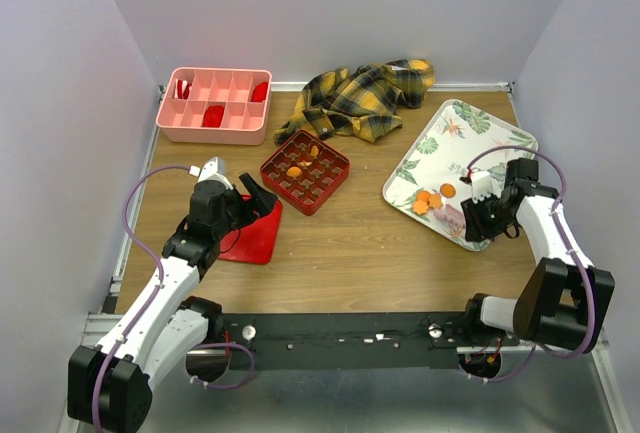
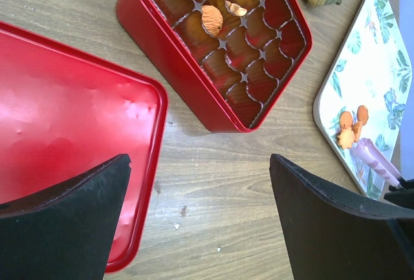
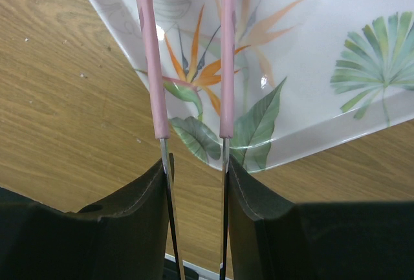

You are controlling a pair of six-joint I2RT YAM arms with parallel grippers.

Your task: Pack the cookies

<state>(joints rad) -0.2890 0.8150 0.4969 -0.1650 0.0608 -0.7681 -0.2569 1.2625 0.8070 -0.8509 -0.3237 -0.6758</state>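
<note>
**Packing under way: 3 in the tin, the rest on the tray**

3 cookies (image 2: 211,20) lie in cells toward the far side of the red gridded tin (image 1: 285,193); most cells are bare. To the tin's right, at least 3 more sit clustered on the floral tray (image 1: 470,143). The right hand (image 3: 197,163) is clamped on pink-handled tongs (image 3: 155,86), whose tips reach toward that cluster; whether they hold a cookie, I cannot tell. The left hand (image 2: 199,160) gapes wide with nothing in it, just left of the tin, above the red lid (image 2: 65,118) on the worktop (image 1: 350,253). By my reckoning roughly half is done, with the lid not yet fitted.
</note>
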